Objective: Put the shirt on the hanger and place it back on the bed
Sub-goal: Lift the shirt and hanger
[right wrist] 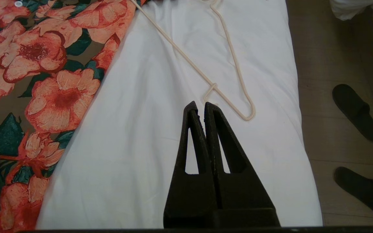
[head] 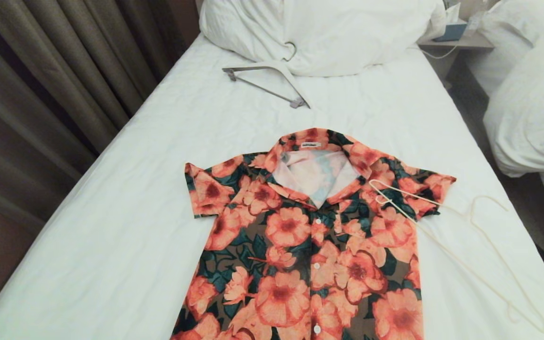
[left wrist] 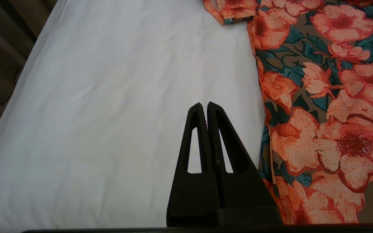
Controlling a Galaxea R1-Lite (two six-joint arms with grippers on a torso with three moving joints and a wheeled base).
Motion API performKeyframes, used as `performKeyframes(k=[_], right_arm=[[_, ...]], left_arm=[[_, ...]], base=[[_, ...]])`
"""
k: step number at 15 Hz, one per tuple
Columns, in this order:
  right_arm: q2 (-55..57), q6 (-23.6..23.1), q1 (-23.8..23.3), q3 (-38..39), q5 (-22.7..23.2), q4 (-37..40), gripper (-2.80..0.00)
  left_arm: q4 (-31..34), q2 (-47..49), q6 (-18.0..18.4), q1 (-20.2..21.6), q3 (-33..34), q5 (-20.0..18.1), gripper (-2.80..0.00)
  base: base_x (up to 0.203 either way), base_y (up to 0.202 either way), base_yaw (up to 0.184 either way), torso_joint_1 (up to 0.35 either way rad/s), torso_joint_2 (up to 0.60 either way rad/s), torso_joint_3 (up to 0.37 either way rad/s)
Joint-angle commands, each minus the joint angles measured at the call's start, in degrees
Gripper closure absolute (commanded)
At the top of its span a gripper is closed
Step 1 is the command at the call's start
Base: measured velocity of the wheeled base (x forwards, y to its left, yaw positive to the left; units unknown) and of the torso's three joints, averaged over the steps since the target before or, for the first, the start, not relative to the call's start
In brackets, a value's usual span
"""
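The flowered shirt (head: pixel 310 236) lies flat and buttoned on the white bed (head: pixel 125 198), collar toward the pillow. The thin cream wire hanger (head: pixel 461 255) rests on the sheet at the shirt's right, one end lying over the right sleeve. Neither arm shows in the head view. My left gripper (left wrist: pixel 204 105) is shut and empty above bare sheet, left of the shirt (left wrist: pixel 322 97). My right gripper (right wrist: pixel 197 105) is shut and empty over the sheet, just short of the hanger (right wrist: pixel 235 64); the shirt (right wrist: pixel 37 81) lies off to one side.
A thicker grey-white hanger (head: pixel 272 80) lies near the big white pillow (head: pixel 328 33). Curtains (head: pixel 50 80) hang along the left side. A second bed with a rumpled duvet (head: pixel 531 108) and a nightstand (head: pixel 461 40) stand right. Dark slippers (right wrist: pixel 356 111) sit on the floor.
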Motion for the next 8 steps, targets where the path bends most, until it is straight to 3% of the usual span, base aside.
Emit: performKeyframes(k=[1, 8], right_arm=[[0.0, -0.1, 0.0, 0.0, 0.0, 0.1, 0.00], [2.4, -0.6, 0.0, -3.3, 0.3, 0.9, 0.00]], left_arm=[[0.0, 0.1, 0.0, 0.0, 0.1, 0.0, 0.00], [0.0, 0.1, 0.0, 0.0, 0.1, 0.0, 0.00]], base=[[0.000, 0.000, 0.000, 0.000, 0.00, 0.000], [0.000, 0.000, 0.000, 0.000, 0.00, 0.000]])
